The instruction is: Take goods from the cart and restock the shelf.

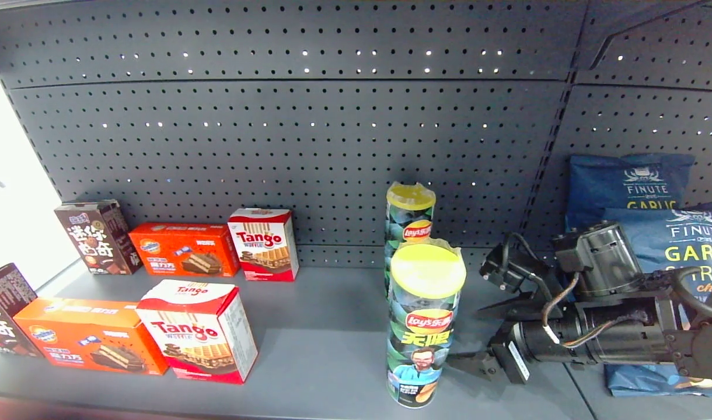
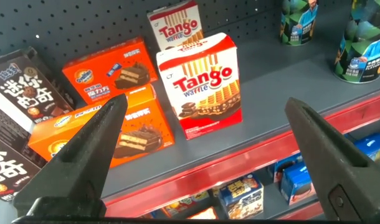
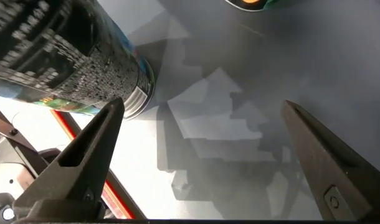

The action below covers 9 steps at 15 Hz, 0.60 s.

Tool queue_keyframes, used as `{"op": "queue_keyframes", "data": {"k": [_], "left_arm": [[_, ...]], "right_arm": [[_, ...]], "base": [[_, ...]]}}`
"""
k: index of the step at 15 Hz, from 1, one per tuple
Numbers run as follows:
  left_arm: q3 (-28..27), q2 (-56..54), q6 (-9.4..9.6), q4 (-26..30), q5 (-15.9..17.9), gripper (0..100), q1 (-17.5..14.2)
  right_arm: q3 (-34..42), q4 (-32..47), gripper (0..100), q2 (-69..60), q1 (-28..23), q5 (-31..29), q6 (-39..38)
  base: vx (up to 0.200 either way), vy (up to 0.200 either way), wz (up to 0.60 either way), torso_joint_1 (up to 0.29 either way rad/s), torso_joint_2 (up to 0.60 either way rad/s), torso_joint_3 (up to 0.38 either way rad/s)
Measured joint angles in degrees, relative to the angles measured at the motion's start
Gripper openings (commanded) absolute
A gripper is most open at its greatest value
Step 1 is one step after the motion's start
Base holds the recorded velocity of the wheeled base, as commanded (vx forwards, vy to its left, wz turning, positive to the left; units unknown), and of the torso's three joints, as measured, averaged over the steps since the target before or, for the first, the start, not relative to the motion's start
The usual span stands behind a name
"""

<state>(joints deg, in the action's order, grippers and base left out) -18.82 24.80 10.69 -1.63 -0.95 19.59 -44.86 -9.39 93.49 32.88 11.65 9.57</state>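
Tall green crisp tube with yellow lid [image 1: 424, 326] stood on grey metal shelf [image 1: 321, 338]; right gripper [image 1: 485, 337] just beside, jaws spread, empty. Left gripper [image 2: 205, 106] by the wafer boxes, also spread and empty. Item looked shelved; more presumably to fetch.

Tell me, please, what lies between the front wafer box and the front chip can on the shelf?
Nothing: in the head view, the grey shelf is bare between the front wafer box and the front chip can.

blk right gripper [image 1: 475, 333] (pointed fingers [image 1: 471, 364])
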Motion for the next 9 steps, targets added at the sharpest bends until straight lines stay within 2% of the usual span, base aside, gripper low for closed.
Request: {"op": "queue_keyframes", "data": {"k": [6, 9], "left_arm": [[0.4, 0.0, 0.01, 0.0, 0.0, 100, 0.0], [0.3, 0.0, 0.04, 0.0, 0.0, 100, 0.0]], "right_arm": [[0.3, 0.0, 100, -0.7, -0.2, 0.0, -0.2], [0.2, 0.0, 100, -6.1, -0.4, -1.2, -1.5]], "base": [[0.0, 0.0, 0.0, 0.0, 0.0, 0.0], [0.0, 0.0, 0.0, 0.0, 0.0, 0.0]]}}
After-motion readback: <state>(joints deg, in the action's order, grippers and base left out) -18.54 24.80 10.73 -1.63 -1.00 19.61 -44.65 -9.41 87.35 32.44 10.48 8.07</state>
